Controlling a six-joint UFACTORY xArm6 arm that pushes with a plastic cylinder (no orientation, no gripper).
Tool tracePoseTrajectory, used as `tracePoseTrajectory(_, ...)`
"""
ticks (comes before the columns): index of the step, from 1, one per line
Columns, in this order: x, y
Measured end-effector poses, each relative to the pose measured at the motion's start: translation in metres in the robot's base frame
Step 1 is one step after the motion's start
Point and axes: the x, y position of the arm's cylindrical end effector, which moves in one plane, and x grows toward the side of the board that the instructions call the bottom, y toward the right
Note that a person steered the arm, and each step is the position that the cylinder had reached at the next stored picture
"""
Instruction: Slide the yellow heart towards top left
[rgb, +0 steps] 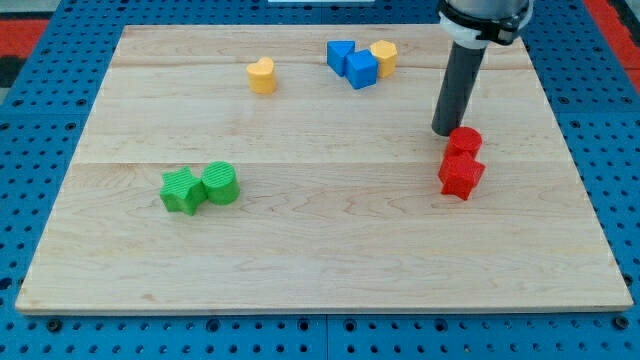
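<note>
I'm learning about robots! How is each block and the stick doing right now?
yellow heart: alone, near top, untouched
blue blocks: two, touching
yellow block: against the blue pair
red blocks: two, touching
green blocks: two, touching
my tip: beside the upper red block, far from the heart

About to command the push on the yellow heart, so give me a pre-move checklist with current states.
1. yellow heart visible, near the view's top: ok.
2. my tip at the heart: not ok, it sits beside the red blocks at the view's right.
3. Board room toward top left of the heart: ok.
4. Blue blocks and yellow block apart from the heart: ok.
5. Tip touching the red blocks: cannot tell.
</note>
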Motion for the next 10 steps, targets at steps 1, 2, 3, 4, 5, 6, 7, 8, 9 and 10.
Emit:
tracePoseTrajectory(1, 0.008, 0.000)
tracePoseTrajectory(2, 0.008, -0.001)
tracePoseTrajectory(3, 0.007, -0.035)
tracePoseTrajectory(4, -0.005, -0.124)
tracePoseTrajectory(5, -0.050, -0.171)
tracePoseTrajectory(6, -0.091, -0.194)
tracePoseTrajectory(7, -0.110, -0.225)
tracePoseTrajectory(8, -0.121, -0.262)
tracePoseTrajectory(9, -0.131, -0.293)
tracePoseTrajectory(10, -0.130, -0.299)
